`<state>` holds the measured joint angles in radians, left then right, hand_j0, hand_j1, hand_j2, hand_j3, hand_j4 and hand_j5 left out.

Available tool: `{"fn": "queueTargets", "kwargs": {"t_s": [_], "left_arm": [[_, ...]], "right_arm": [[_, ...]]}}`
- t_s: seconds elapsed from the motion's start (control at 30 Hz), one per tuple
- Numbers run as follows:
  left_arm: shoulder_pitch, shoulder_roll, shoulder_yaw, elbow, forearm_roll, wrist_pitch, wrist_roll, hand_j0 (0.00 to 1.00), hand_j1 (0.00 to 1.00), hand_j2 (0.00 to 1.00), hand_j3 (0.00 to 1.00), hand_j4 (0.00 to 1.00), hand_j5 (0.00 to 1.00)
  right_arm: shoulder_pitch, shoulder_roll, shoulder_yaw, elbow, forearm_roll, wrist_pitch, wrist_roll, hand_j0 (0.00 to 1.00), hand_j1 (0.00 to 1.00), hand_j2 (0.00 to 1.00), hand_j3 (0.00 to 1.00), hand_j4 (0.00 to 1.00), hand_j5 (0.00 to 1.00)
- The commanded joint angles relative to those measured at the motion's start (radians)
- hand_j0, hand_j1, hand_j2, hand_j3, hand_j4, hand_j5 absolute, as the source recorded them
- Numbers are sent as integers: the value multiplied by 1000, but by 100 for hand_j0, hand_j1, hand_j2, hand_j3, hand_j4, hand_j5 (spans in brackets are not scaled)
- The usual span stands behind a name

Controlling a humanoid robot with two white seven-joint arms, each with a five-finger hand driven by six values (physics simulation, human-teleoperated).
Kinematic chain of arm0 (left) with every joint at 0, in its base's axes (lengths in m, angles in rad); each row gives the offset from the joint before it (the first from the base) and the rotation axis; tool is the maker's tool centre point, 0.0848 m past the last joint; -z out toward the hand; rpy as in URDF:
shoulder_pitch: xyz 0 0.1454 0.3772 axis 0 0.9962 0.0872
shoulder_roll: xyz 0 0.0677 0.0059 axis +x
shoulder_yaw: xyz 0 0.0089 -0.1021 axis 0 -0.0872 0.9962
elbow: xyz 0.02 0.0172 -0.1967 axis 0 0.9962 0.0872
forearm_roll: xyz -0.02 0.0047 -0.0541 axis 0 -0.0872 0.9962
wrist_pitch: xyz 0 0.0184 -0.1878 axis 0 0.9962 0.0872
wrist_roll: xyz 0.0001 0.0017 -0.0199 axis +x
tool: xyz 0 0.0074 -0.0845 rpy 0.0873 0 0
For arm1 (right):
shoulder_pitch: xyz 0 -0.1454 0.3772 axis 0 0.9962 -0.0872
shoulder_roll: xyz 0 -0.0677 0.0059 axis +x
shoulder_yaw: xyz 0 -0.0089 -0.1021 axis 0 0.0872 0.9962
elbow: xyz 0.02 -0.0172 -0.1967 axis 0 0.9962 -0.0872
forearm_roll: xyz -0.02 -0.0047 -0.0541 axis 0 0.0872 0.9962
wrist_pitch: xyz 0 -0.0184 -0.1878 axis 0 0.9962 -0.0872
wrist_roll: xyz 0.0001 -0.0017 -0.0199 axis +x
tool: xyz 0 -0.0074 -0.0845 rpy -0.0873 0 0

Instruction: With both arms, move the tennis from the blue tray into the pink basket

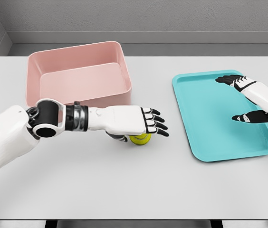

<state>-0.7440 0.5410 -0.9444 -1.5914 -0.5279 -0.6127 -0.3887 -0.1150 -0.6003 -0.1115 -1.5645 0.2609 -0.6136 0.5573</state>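
Yellow-green, the tennis ball (140, 138) sits on the white table (124, 190) just in front of the pink basket (79, 76), under the open left hand (134, 121). Over the blue tray (210, 142), the right hand (248, 97) hovers with fingers spread, holding nothing.

Bare simulated test room: grey walls (148, 19), plain white table (134, 190).

Single head cam, looking steeply down and forward at the table (124, 190) from close range; far wall fills the frame's top edge.
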Motion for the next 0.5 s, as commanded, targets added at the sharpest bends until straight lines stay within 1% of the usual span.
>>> {"fn": "queueTargets", "kwargs": {"t_s": [0.0,0.13,0.47], "left_arm": [[0,-4,-2,5,6,2,1,100,100,100,100,100,100],[-3,-4,-22,27,6,2,1,100,100,100,100,100,100],[-3,-6,-24,56,8,2,1,100,100,100,100,100,100]], "right_arm": [[0,-1,-1,0,-8,3,-1,100,100,100,100,100,100],[0,-1,-1,-3,-8,3,-1,100,100,100,100,100,100],[0,-1,-1,-5,-8,3,-1,100,100,100,100,100,100]]}}
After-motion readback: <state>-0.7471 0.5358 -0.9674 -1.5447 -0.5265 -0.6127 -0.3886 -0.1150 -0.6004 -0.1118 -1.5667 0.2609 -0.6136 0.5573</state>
